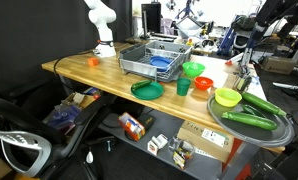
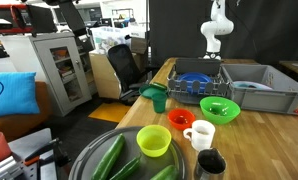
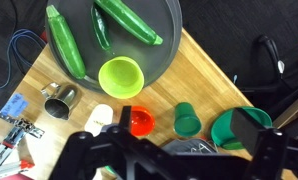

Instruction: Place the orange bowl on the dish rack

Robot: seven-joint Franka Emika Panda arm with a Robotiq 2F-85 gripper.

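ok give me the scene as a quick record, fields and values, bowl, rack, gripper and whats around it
orange bowl: upright on the table, not held
dish rack: on the table, blue dishes inside, no orange bowl in it
gripper: open, above the table, holding nothing
beside the bowl: white mug, green cup, bright green bowl
tray: round, dark, long green vegetables on it, yellow-green bowl at its rim
task state: bowl not yet on the rack
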